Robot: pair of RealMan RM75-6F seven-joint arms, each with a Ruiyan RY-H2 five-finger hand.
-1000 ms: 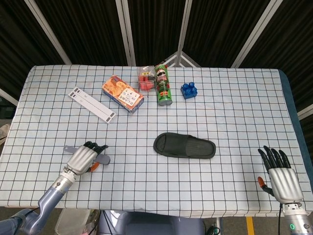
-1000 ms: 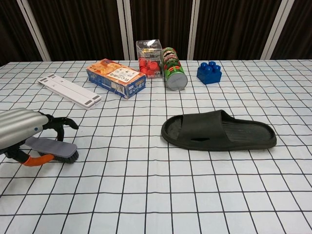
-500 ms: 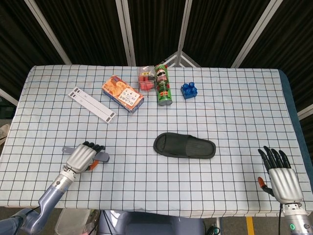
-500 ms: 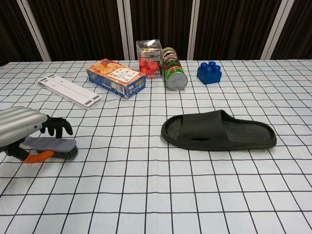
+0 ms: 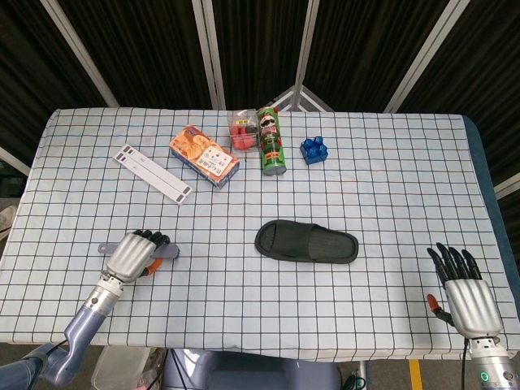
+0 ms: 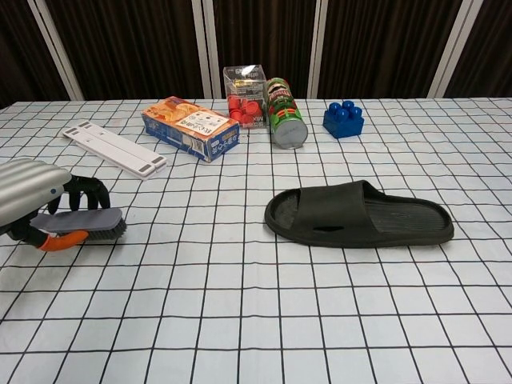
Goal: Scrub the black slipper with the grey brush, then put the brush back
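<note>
Already the dark fingers [image 6: 86, 192] of the left hand [image 5: 130, 253] curl around the grey brush at lower left. Mid-frame, the black rubber slipper [image 5: 306, 242] lies unscrubbed on the checked bench [image 5: 366, 179]; scrubbing and return remain. Lower right, the right hand [image 5: 467, 291] rests spread, empty.

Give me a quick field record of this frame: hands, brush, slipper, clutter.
left hand: grips the grey brush, low over the cloth at the near left
right hand: holds nothing, fingers spread, near right edge
black slipper: sole down mid-table, untouched, apart from both hands
brush-to-slipper: wide gap, brush left of slipper
back row: white strip, orange box, red-cap case, green can lying down, blue block
</note>
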